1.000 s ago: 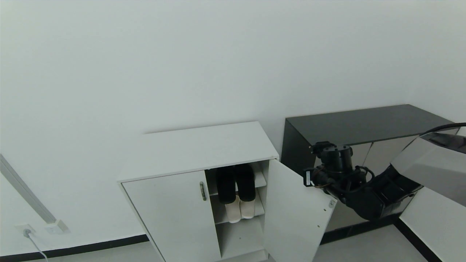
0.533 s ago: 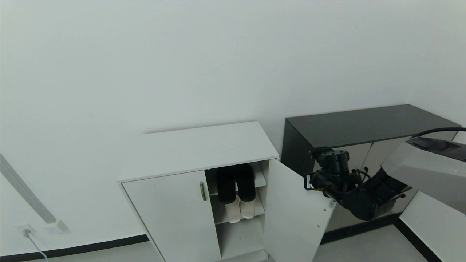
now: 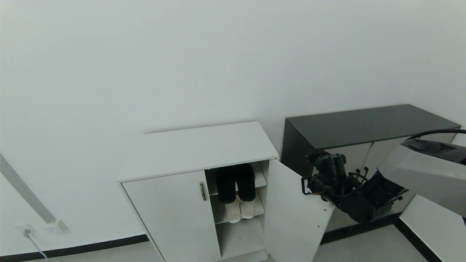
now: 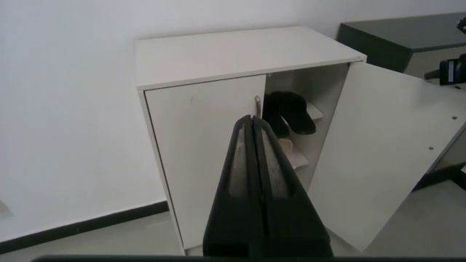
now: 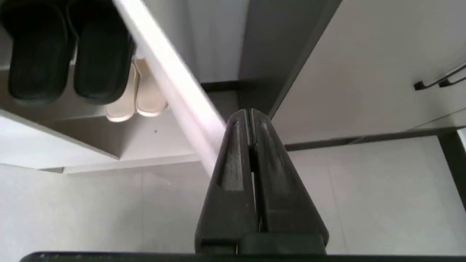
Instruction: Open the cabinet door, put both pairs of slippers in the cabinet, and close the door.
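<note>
The white cabinet (image 3: 196, 151) is standing against the wall with its right door (image 3: 291, 214) swinging well open toward me and its left door (image 3: 174, 214) sitting shut. A small metal handle (image 3: 202, 191) is showing at the left door's inner edge.

Both pairs are lying inside, in the right half. The black slippers (image 3: 235, 183) are resting side by side on the upper shelf (image 3: 260, 178), their near ends reaching its front edge. The white slippers (image 3: 240, 210) are sitting side by side on the middle shelf (image 3: 259, 207), 1 level down, right under the black pair and also near the front edge. The wrist cameras are showing the same stack: black slippers (image 5: 69, 47) above white slippers (image 5: 136, 98).

My right gripper (image 5: 251, 116) is hanging at the outer side of the open door, near its free edge, with the 2 fingers pressed together and nothing between them. The door's edge is running just past the fingertips; I cannot tell whether they are touching it. My left gripper (image 4: 253, 124) is hovering in front of the cabinet, well apart from it, fingers closed on nothing, pointing at the gap beside the handle.

A dark sideboard (image 3: 364, 123) is standing just beside the cabinet on its right. A wall socket (image 3: 25, 230) with a plugged cable is sitting low on the wall, far left.
</note>
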